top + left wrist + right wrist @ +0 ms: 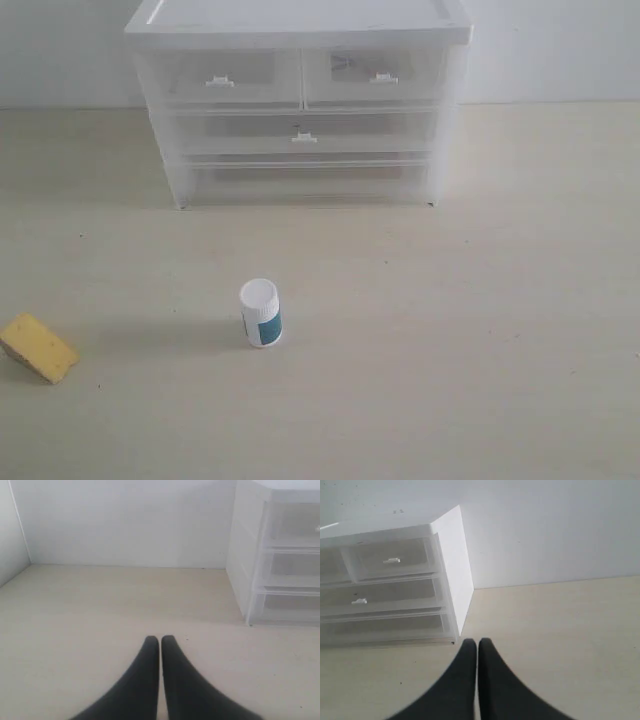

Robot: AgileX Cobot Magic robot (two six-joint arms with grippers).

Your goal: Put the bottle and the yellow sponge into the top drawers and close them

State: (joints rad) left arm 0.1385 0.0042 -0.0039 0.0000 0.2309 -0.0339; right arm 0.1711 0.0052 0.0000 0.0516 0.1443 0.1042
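Note:
The small white bottle (260, 313) with a teal label stands upright on the table, in front of the cabinet. The yellow sponge (37, 347) lies at the table's near left. Both top drawers, the left one (227, 78) and the right one (378, 73), are pushed in. Neither arm shows in the exterior view. My left gripper (160, 640) is shut with nothing in it, held back well in front of the cabinet, facing the bare table left of it. My right gripper (478, 642) is shut and empty too, held back well short of the cabinet's right front corner, with the right top drawer (395, 558) in its view.
The white translucent cabinet (300, 20) stands at the back against a white wall. Below the top pair sit two full-width drawers (303, 135), also pushed in. A side wall (12, 530) closes the table's left end.

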